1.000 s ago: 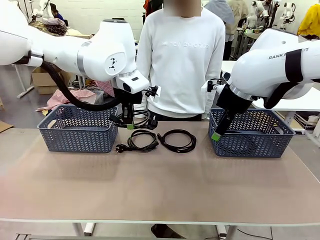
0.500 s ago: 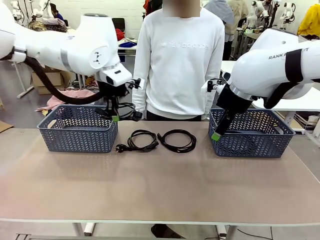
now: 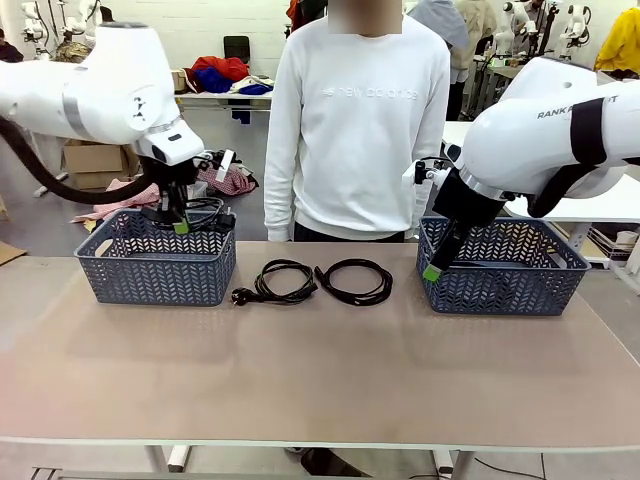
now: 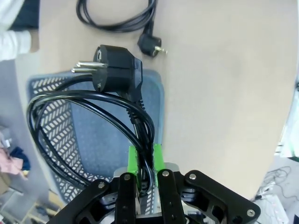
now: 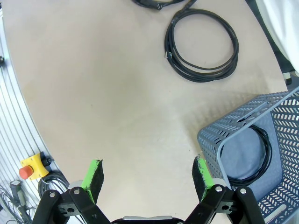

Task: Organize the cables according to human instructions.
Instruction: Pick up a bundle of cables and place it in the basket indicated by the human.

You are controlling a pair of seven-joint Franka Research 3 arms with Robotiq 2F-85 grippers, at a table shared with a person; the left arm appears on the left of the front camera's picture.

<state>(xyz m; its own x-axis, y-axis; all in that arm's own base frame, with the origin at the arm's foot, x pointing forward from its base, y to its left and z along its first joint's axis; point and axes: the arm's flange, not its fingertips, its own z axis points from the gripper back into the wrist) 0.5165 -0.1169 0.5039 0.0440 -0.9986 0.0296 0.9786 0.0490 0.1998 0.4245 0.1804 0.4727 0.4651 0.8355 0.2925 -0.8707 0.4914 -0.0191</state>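
Observation:
My left gripper point(image 3: 178, 222) is shut on a coiled black cable point(image 3: 207, 211) and holds it over the left basket point(image 3: 155, 272). In the left wrist view the cord point(image 4: 70, 112) loops out from between the green pads point(image 4: 134, 161), its plug point(image 4: 117, 70) uppermost, with the basket's floor point(image 4: 93, 149) underneath. Two more coiled cables point(image 3: 285, 282) point(image 3: 354, 281) lie side by side on the table between the baskets. My right gripper point(image 3: 432, 270) hangs open at the near left corner of the right basket point(image 3: 500, 270). That basket point(image 5: 210, 140) has a cable point(image 5: 267, 142) inside.
A person in a white sweatshirt point(image 3: 360, 120) stands at the far edge, behind the two loose cables. A yellow box with a red stop button point(image 5: 32, 169) sits off the table's edge. The wide near half of the table point(image 3: 320, 380) is bare.
My left arm has swung left and slightly up with the cable, from above the loose cables at the middle to over the left basket. The right arm has not moved.

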